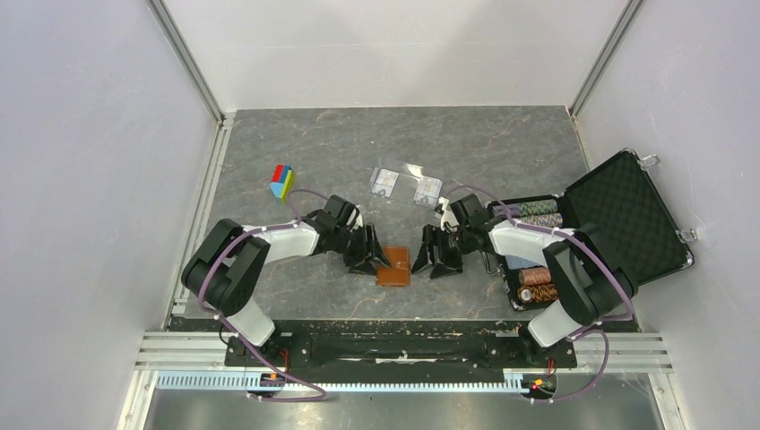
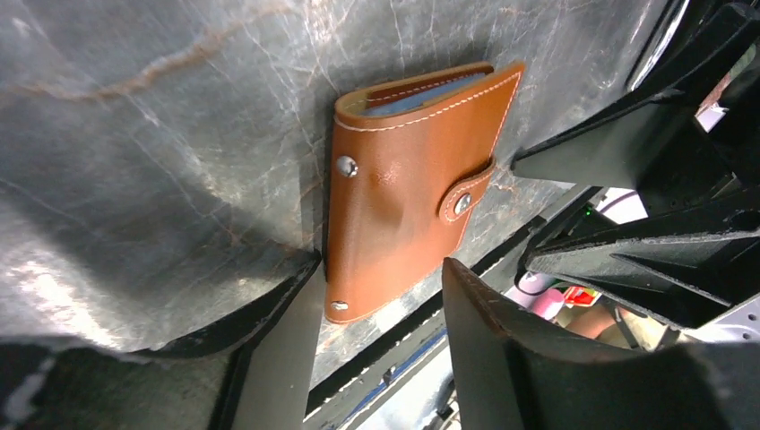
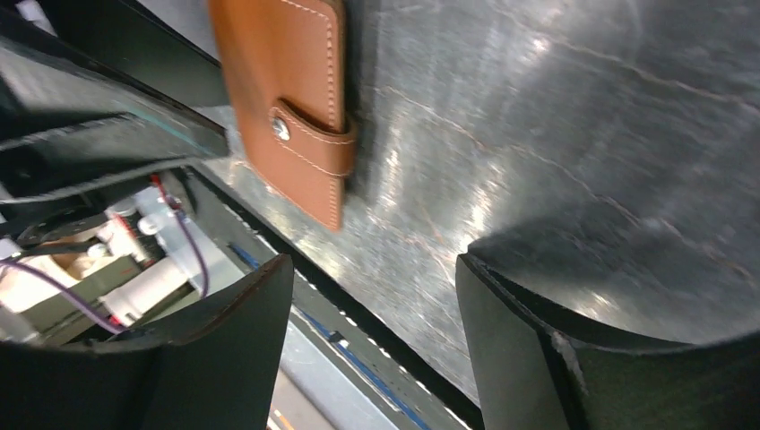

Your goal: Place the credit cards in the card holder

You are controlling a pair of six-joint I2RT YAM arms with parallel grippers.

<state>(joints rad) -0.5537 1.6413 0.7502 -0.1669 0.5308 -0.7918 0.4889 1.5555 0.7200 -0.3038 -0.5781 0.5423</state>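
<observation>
Card holder point(image 1: 392, 267) lies flat and closed on the grey marbled bench point(image 1: 358, 143), at the near edge, midway between the two arms. In the left wrist view its snap tab point(image 2: 464, 195) is fastened across the free edge, and a thin pale-blue strip, the edge of the credit cards point(image 2: 417, 100), shows inside the far open end; how many cards there are I cannot tell. Left gripper point(image 1: 367, 255) is low over the bench at the holder's left side; jaws are parted with the holder's near end between them, and one finger point(image 2: 278, 358) sits just beside the holder's near corner; whether it touches I cannot tell. Right gripper point(image 1: 436, 255) faces it from the holder's right side, just beside the holder but apart from it; jaws are parted wide over bare bench and hold nothing. A clear plastic tray point(image 1: 405, 184) sits farther back on the bench, behind the grippers. A coloured block point(image 1: 282, 181) lies to the left rear. An open black case point(image 1: 627, 215) with rolls of chips point(image 1: 536, 282) stands at the right edge.
</observation>
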